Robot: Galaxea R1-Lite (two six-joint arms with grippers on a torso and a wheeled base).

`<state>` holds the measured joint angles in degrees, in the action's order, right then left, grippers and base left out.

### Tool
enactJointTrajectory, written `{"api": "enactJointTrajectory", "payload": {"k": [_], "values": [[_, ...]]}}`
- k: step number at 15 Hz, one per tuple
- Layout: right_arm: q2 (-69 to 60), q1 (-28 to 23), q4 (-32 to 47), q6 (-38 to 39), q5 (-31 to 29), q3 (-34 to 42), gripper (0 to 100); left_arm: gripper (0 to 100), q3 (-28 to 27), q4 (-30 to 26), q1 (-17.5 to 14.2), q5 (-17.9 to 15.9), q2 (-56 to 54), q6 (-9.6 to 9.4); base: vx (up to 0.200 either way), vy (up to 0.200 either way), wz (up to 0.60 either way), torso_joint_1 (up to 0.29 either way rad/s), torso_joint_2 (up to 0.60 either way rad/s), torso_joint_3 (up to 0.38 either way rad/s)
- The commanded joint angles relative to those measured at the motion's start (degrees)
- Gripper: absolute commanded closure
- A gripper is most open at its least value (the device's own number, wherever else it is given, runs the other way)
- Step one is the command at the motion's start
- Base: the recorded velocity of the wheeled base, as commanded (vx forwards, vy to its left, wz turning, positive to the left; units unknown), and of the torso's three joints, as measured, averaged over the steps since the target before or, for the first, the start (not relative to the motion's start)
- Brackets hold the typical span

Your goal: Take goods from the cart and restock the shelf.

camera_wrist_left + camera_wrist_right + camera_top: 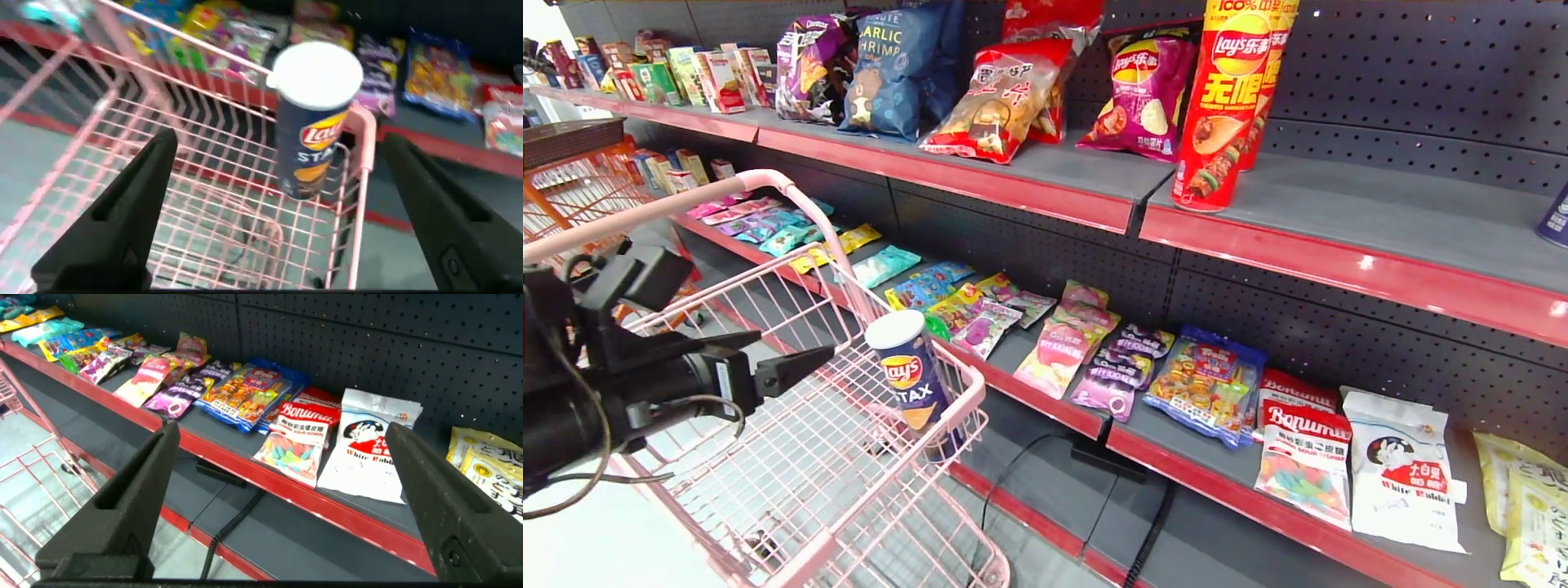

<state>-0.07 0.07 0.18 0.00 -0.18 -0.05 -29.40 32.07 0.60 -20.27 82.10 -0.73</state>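
Left hand point(796, 343): spread open, gripping nothing, lined up on the blue crisp can point(913, 376) — upright just beyond the fingertips, tucked into the pink cart's point(686, 200) far corner (probably what keeps it standing). Farther off, shelf point(1380, 204) with a bare grey stretch beside the tall red tube point(1225, 106) — likely the slot. Right hand point(279, 437): open too, empty, held back, facing the sweet packets point(245, 396).
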Motion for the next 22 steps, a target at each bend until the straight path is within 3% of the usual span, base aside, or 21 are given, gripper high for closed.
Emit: {"api": "enactJointTrajectory", "payload": {"k": [1,7,15,20,21,22], "values": [[0.07,0.01,-0.09,0.00,0.01,-0.04,0,0,-0.39,1.24,0.98,-1.17,8.60,-0.50,0.000,0.000,0.00,0.000,0.00,0.000],[0.07,0.01,-0.01,-0.09,0.01,-0.04,0,0,-1.27,12.84,5.47,-1.08,18.71,-0.67,0.000,0.000,0.00,0.000,0.00,0.000],[0.07,0.01,-0.01,-0.09,0.01,-0.04,0,0,-7.42,14.51,7.58,-0.29,25.04,-1.55,0.000,0.000,0.00,0.000,0.00,0.000],[0.07,0.01,-0.01,-0.09,0.01,-0.04,0,0,-8.57,14.60,11.00,1.90,27.67,-1.47,0.000,0.000,0.00,0.000,0.00,0.000],[0.07,0.01,-0.01,-0.09,0.01,-0.04,0,100,-8.83,15.04,11.27,2.43,28.37,-1.38,0.000,0.000,0.00,0.000,0.00,0.000],[0.07,0.01,-0.01,-0.09,0.01,-0.04,0,100,-8.83,16.62,11.27,2.52,28.73,-1.38,0.000,0.000,0.00,0.000,0.00,0.000]]}}
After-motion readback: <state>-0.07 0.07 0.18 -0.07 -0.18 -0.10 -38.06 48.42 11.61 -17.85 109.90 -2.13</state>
